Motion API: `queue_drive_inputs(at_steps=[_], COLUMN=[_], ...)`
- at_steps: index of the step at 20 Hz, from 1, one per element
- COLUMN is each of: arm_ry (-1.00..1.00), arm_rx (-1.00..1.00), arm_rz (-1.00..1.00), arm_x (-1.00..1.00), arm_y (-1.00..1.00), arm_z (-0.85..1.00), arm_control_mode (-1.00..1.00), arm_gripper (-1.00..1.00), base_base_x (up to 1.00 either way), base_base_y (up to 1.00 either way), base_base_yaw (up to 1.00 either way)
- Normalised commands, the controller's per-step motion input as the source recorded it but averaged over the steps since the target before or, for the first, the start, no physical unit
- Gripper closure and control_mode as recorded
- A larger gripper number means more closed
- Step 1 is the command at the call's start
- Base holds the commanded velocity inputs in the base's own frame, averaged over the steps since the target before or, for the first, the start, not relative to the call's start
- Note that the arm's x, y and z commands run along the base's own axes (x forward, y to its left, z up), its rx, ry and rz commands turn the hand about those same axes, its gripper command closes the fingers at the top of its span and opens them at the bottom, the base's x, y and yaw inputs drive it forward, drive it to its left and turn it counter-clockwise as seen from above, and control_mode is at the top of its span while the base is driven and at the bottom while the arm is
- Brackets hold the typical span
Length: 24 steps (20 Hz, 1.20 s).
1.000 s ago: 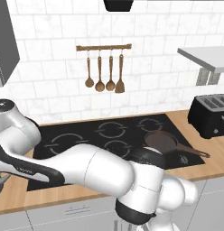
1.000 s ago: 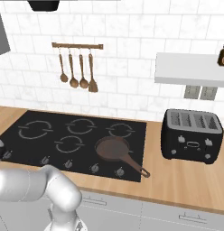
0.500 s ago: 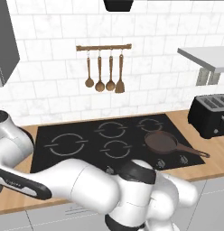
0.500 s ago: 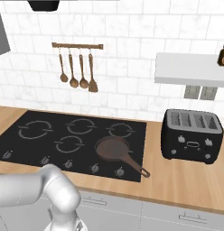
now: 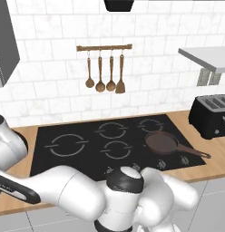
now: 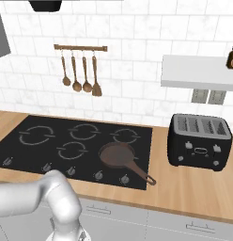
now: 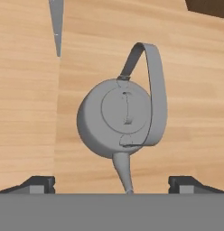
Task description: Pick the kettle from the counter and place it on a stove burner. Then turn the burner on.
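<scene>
Your gripper (image 7: pixel 112 182) hangs over the kettle (image 7: pixel 117 121) with its jaws spread wide and nothing between them; you see just the two dark fingertips (image 7: pixel 35 183) at the bottom of the hand view, one on each side of the spout, apart from the metal. The kettle stands on bare wood of the counter (image 7: pixel 28 113), seen from above, its flat, band-like handle arching over the knobbed lid. The spout reaches the grey gripper body at the bottom of the hand view, so you cannot tell where it ends. A dark corner at the top right of that view may be the cooktop, but it is too small to be sure.

From the base cameras your own arm blocks the front left edge of the counter. The stove burner (image 5: pixel 66 146), the largest ring near the cooktop's left edge, lies bare. The frying pan (image 6: pixel 117 155) sits over the front right ring, handle toward the front right corner.
</scene>
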Motion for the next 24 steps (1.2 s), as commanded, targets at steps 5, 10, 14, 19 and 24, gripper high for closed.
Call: queue_drive_inputs(at_steps=[5,10,14,19,24], arm_ry=[0.00,0.00,0.00,0.00,0.00], arm_rx=[-0.03,0.00,0.00,0.00,0.00], arm_rz=[0.00,0.00,0.00,0.00,0.00], arm_x=[0.23,0.17,0.18,0.16,0.20], arm_y=[0.02,0.21,0.28,0.27,0.24], arm_z=[-0.23,-0.18,-0.08,-0.16,-0.18], arm_control_mode=[-1.00,-1.00,-1.00,-1.00,-1.00], arm_gripper=[-1.00,-1.00,-1.00,-1.00,-1.00], base_base_x=[0.00,0.00,0.00,0.00,0.00], base_base_y=[0.00,0.00,0.00,0.00,0.00], base_base_yaw=[0.00,0.00,0.00,0.00,0.00])
